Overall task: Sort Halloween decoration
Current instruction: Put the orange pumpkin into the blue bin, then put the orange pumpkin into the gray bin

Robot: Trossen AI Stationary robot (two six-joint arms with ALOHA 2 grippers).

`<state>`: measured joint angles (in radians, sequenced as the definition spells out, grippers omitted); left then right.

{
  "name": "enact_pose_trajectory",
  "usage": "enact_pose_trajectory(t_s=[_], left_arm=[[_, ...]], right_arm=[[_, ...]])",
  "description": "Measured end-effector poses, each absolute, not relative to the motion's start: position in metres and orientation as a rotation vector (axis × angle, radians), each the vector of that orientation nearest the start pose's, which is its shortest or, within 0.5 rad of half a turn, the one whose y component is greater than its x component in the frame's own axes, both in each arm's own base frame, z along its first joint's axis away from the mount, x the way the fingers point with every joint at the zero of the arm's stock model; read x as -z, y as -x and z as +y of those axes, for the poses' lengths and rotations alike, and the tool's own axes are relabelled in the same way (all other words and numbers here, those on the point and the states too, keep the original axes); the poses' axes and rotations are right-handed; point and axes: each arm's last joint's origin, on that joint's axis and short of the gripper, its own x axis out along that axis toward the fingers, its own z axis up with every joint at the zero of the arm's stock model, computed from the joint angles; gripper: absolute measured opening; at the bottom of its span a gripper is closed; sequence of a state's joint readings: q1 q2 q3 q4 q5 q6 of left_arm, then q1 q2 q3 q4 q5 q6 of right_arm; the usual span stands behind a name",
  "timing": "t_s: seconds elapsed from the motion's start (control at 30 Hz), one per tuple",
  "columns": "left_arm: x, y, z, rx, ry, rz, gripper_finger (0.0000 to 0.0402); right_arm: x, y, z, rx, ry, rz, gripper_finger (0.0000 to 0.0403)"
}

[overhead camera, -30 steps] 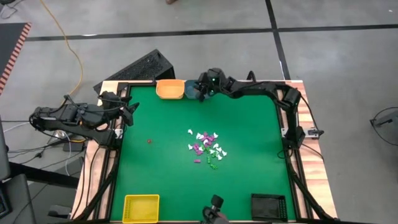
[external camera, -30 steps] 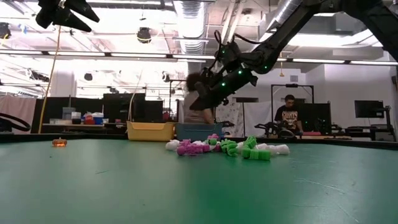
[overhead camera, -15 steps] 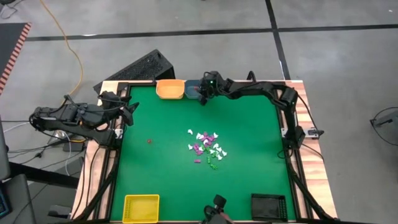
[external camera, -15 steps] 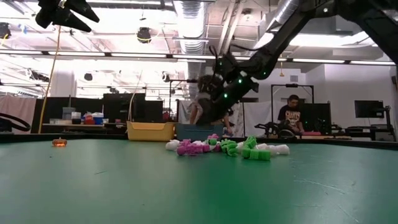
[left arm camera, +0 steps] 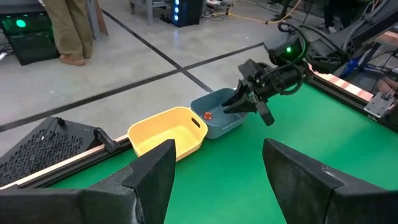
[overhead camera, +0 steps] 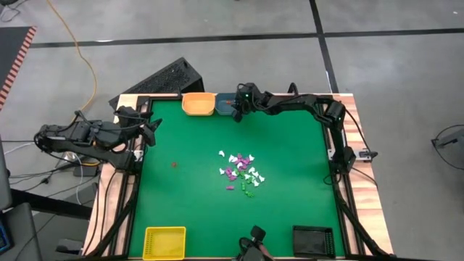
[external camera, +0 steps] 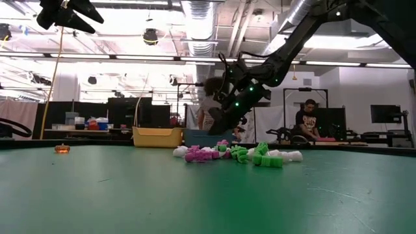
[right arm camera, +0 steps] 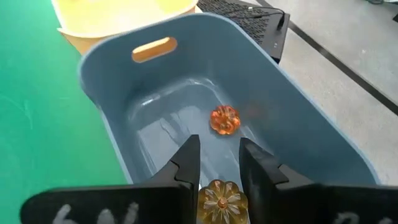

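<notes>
A: So where are we at? We've got the right gripper [overhead camera: 235, 110] hanging over the blue tray [overhead camera: 225, 106] at the far edge of the table [overhead camera: 290, 188], right next to the orange tray [overhead camera: 198, 104].

B: Yep, and from the right wrist view its jaws are clenched on a little orange pumpkin trinket [right arm camera: 220, 200], pinched between the two dark fingers [right arm camera: 186, 163]. There's already another orange pumpkin [right arm camera: 224, 119] lying on the floor of the blue tray, just past the one we're holding.

A: Nice. And the rest of the Halloween decoration [overhead camera: 241, 172]?

B: Mostly heaped near the middle of the green table, white, purple and green bits all jumbled together. From the low view it's one small pile [external camera: 234, 154]. We also see one lone orange-red piece [overhead camera: 174, 164] sitting well apart, off toward the left arm's side.

A: Left gripper [overhead camera: 150, 130]?

B: Parked up at the left edge of the table, jaws released, nothing between them. Yellow tray [overhead camera: 164, 243] and black tray [overhead camera: 313, 240] sit at the two near corners.
</notes>
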<state>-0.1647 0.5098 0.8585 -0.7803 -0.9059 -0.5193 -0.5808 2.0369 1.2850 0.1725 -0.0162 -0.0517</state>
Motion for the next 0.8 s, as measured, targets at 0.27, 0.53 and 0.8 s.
enact_pose_trajectory(t_s=[0.27,0.53,0.8], left_arm=[[-0.337,-0.08,0.01,-0.803,0.264,0.18,0.0231],[-0.337,-0.08,0.01,-0.803,0.264,0.18,0.0231],[-0.337,-0.08,0.01,-0.804,0.265,0.179,0.0231]], right_arm=[[-0.163,-0.368,-0.24,0.533,-0.123,0.575,0.0151],[-0.171,-0.37,-0.245,0.536,-0.119,0.554,0.0181],[-0.244,-0.402,-0.245,0.492,-0.076,0.429,0.0173]])
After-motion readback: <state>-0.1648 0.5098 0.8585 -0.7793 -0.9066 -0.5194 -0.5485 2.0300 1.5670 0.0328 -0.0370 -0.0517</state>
